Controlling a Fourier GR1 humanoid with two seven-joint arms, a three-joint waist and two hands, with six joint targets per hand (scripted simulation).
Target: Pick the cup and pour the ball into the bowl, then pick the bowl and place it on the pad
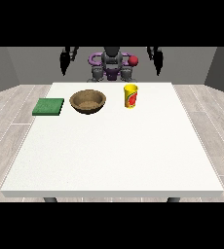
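0 steps appear done. The cup (130, 96) stands upright right of the frame's centre, untouched; the ball can be seen above it. Just left of it sits the bowl (88, 101), and the pad (48, 106) lies further left. Both hands (65, 60) (157, 58) are held high at the frame's top, nothing gripped; finger positions cannot be told. Pouring and placing remain.

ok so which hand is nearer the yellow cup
The left hand, at the view's right, raised behind the yellow cup. The hand at the view's left hangs farther off, beyond the bowl.
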